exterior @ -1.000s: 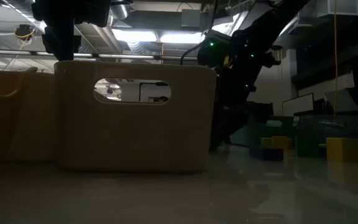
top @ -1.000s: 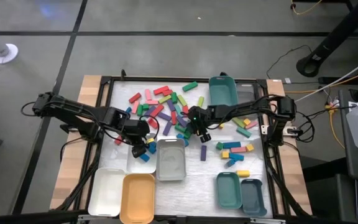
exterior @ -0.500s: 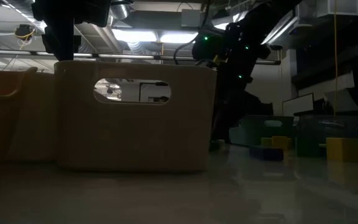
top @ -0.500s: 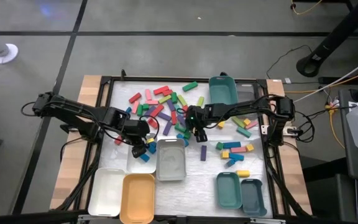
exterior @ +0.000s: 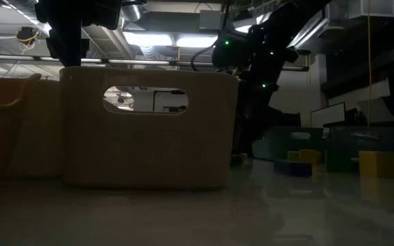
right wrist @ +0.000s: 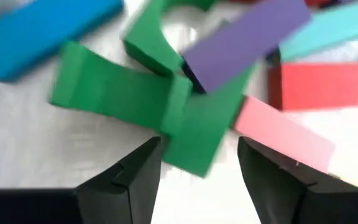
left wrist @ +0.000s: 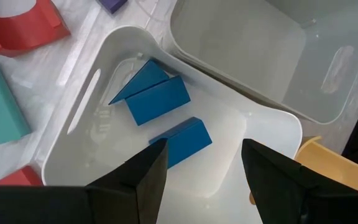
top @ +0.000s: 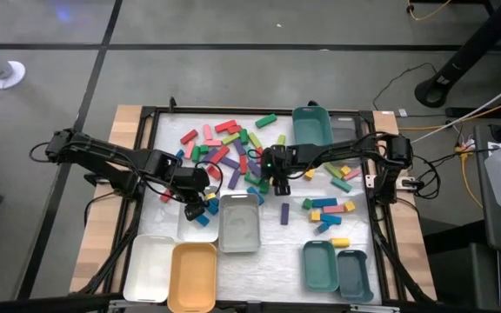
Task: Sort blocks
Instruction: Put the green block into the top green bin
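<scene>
Hovering with parted, empty jaws over the crowded pile at frame centre, the right gripper (top: 265, 184) risks pinching two overlapping green blocks (right wrist: 166, 112) together; left jaws are released too.

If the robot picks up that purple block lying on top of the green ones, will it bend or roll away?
Probably neither. The purple block has flat faces and straight edges, so it looks stiff and unlikely to roll. But it rests tilted across the green blocks, so a push might slide it off. Its smooth sides could slip between the right gripper's open fingers.
</scene>
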`<state>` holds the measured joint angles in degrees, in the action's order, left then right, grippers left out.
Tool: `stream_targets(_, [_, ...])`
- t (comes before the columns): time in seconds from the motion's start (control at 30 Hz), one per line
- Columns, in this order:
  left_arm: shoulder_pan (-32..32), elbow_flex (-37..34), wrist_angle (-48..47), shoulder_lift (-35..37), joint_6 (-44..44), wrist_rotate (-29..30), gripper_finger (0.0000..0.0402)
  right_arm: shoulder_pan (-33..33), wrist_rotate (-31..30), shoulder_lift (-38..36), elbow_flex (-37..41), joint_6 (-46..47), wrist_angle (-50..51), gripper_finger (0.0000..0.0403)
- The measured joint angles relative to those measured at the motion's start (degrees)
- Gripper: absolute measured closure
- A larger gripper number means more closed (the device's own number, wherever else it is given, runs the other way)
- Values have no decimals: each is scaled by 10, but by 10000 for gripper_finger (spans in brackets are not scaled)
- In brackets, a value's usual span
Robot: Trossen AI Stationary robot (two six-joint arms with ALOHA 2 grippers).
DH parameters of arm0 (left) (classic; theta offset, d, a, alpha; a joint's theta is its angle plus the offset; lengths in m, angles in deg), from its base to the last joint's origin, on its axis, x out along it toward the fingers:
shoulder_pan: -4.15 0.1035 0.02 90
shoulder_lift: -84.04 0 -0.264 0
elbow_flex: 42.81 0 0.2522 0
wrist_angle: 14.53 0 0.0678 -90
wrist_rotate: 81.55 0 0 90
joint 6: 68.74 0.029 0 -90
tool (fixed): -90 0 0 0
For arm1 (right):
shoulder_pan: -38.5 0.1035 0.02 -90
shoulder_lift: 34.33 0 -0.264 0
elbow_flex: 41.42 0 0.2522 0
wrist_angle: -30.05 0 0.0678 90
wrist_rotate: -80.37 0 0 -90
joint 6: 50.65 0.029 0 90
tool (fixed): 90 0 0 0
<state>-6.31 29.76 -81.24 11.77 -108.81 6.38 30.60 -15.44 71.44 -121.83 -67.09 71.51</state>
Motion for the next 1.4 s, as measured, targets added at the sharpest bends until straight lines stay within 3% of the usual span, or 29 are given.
stream_targets(0.53, [0,0,0,0,0,2,208,-9,19,37,-2,27,1,195])
stream_targets(0.87, [6,0,2,0,-4,98,208,-8,23,35,-4,27,3,279])
stream_targets(1.1, [39,0,28,0,15,102,208,-8,6,40,-82,25,135,279])
stream_targets(1.4, [124,0,36,0,63,131,208,-8,-87,39,-215,2,326,276])
